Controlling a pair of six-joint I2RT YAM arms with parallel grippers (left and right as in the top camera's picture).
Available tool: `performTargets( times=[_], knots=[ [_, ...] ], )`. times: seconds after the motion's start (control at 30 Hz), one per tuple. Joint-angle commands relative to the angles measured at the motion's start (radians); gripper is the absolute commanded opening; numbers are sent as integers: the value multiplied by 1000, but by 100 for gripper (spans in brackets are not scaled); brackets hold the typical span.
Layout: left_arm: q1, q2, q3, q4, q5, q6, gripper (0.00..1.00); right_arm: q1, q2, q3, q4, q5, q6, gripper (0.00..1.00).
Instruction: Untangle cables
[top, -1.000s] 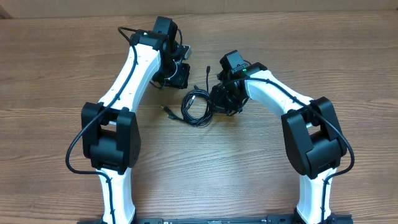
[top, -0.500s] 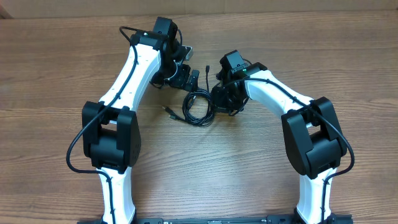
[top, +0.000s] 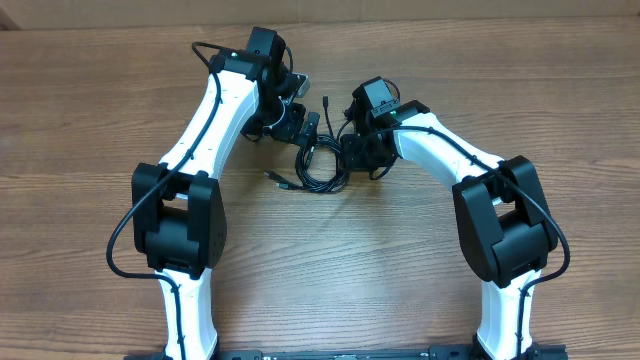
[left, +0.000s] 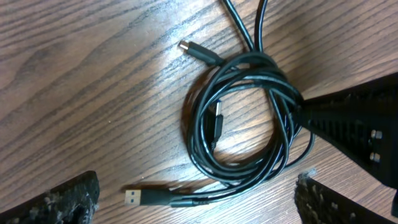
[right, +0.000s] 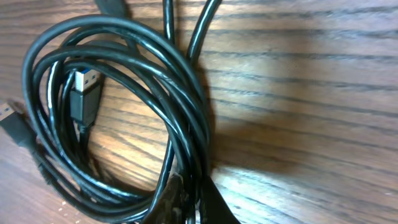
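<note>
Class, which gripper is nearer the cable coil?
Right. The right gripper is shut on the coil's edge. The left gripper hangs open just short of it, not touching.

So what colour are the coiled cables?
Black cables with silver plug tips, clearest in the left wrist view.

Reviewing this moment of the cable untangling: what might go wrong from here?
1. The right gripper is shut on several strands of the cable coil at once. A pull would likely drag the whole coil instead of freeing one cable.
2. A USB plug lies inside the loop. Pulling may draw it through and tighten the tangle.
3. The left gripper hangs open over the coil. Closing there may also catch more than one strand.
</note>
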Motion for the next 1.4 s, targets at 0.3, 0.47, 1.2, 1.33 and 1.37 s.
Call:
performTargets(
  times=[0.3,0.47,1.2,1.33,1.37],
  knots=[
    [2,18,-4,-6,-6,23,4,4,2,1,8,63,-5,7],
    [2,18,-4,-4,-6,23,38,4,2,1,9,44,-5,7],
    [2,18,-4,15,-109,-42,11,-8,-56,121,-76,-196,22,39],
    [13,18,-4,14,-187,-166,13,4,-49,117,-58,-200,103,39],
    [19,18,-4,14,-193,-180,14,10,-46,117,-43,-201,112,38]
  ],
)
